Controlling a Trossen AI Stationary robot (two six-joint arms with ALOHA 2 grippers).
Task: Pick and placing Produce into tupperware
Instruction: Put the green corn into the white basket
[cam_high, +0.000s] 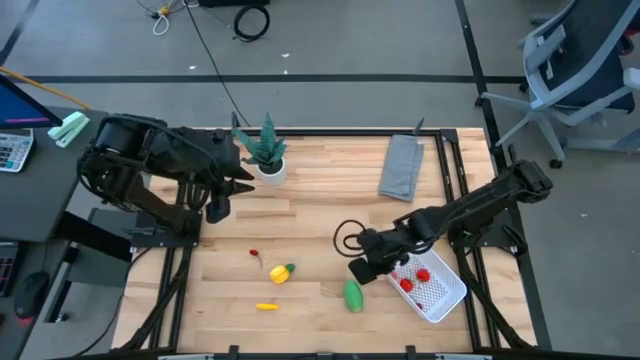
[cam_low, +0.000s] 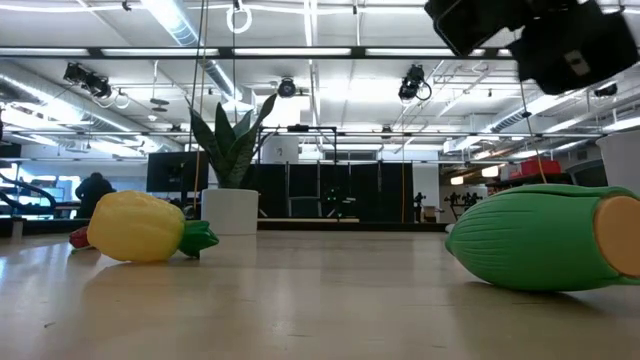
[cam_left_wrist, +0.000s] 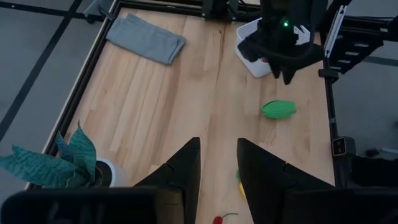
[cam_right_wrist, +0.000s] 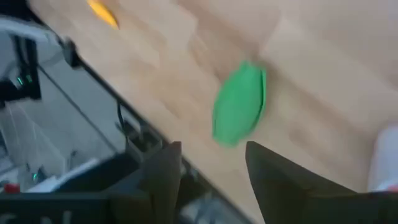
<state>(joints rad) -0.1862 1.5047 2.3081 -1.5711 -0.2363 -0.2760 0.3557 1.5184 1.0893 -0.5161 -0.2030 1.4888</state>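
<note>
The white tupperware (cam_high: 445, 297) sits near the table's near right corner with two red pieces (cam_high: 407, 284) inside. My right gripper (cam_high: 362, 270) (cam_right_wrist: 208, 171) is open and empty. It hovers by the tupperware's left end, just above the green oblong (cam_high: 353, 295) (cam_right_wrist: 239, 104), which lies on its side on the wood. The yellow piece with a green end (cam_high: 282, 273) (cam_low: 140, 227), a thin yellow-orange piece (cam_high: 267, 306) and a tiny red piece (cam_high: 254, 253) lie to the left. My left gripper (cam_high: 215, 205) (cam_left_wrist: 217, 168) waits open at the far left.
A potted plant in a white pot (cam_high: 268, 158) stands at the far edge beside my left arm. A folded grey cloth (cam_high: 402, 167) lies at the far right. Bare wood spans the table's middle. An office chair (cam_high: 580, 70) stands off the table.
</note>
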